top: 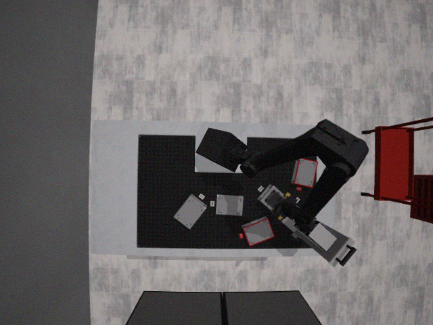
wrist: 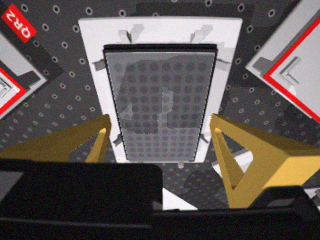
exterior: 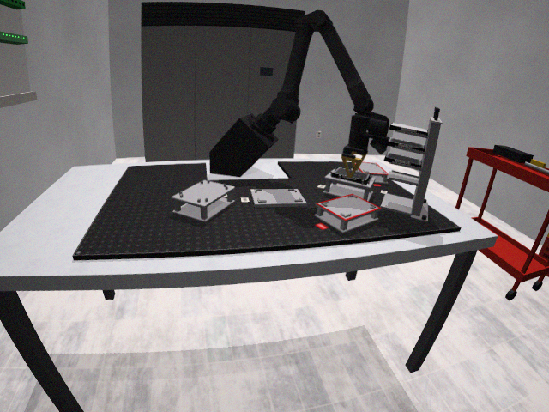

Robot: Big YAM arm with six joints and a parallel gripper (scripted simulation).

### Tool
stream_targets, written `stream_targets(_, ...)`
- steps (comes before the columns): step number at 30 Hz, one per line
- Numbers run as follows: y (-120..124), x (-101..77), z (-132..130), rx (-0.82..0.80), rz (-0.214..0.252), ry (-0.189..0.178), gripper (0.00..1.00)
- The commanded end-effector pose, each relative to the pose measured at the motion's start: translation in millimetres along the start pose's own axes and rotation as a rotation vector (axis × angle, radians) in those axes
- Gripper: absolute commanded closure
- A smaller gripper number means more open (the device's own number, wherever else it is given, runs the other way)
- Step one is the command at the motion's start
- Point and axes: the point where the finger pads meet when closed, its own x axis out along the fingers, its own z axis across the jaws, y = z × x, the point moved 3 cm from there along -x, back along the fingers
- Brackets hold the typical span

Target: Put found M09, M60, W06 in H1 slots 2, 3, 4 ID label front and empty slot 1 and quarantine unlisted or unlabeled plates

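A: How many red-edged nests (top: 259,231)?
B: Two, flanking one plate (wrist: 161,102) on its white nest (wrist: 95,75).
A: The claw (wrist: 160,145)?
B: Spread wide above that plate, pinching nothing; hotel (exterior: 425,168) beside.

We are seeing yellow fingers, a grey dotted plate (wrist: 160,102) on a white nest (wrist: 95,75), red-edged nests (wrist: 295,75), and black perforated deck (exterior: 133,221).

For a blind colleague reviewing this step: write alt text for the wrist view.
A well plate lies flat on a white nest, directly below the open gripper, whose yellow jaws stand either side of it without touching. Red-edged quarantine nests flank it on the black deck.
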Motion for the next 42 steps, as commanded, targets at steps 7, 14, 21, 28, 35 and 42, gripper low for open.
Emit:
stream_targets(7,-1,15.4,2,0.003,-0.003,-0.004,0.00)
stream_targets(14,-11,6.4,0,-0.005,-0.028,0.004,0.00)
stream_targets(21,-11,6.4,0,-0.005,-0.028,0.004,0.14)
stream_targets(28,-11,6.4,0,-0.005,-0.028,0.004,0.14)
stream_targets(35,-11,6.4,0,-0.005,-0.028,0.004,0.14)
stream_targets(42,-13,-7.4,-3,-0.009,-0.038,0.011,0.14)
